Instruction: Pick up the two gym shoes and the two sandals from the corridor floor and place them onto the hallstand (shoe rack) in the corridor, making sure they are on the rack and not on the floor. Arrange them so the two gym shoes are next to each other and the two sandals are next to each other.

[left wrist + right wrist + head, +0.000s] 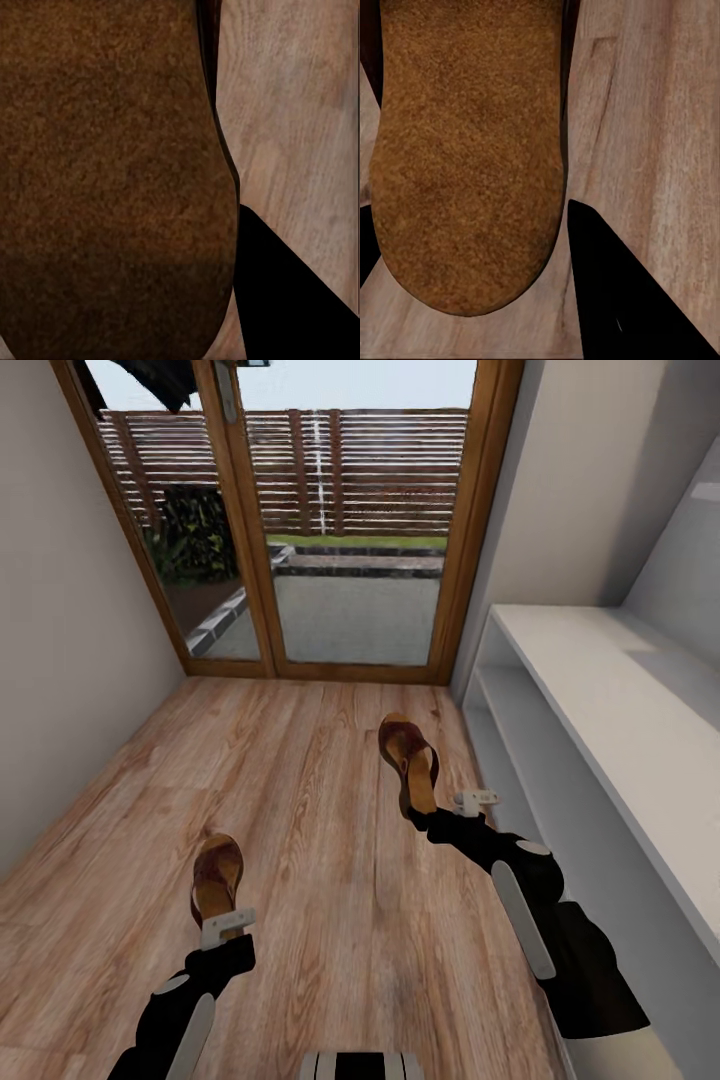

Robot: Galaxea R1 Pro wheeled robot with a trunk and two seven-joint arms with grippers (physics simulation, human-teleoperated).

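Left gripper [222, 922] pinched the heel of 1 sandal [216, 875] over the corridor floor [320, 780]. Right gripper [437, 812] pinched the other sandal [408, 760], beside the white hallstand [600, 690]. Wrist views: tan footbeds close up.

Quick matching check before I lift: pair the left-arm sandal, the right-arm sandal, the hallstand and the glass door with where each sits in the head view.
Things:
1. Sandal at the left gripper
2. Sandal at the right gripper
3. Hallstand
4. Glass door

Places:
A. Far end of the corridor, ahead
B. Along the right wall, nothing showing on its top
C. On the floor, nearer the robot, left of centre
D. On the floor, farther off, closer to the rack

Pairs: 1-C, 2-D, 3-B, 4-A
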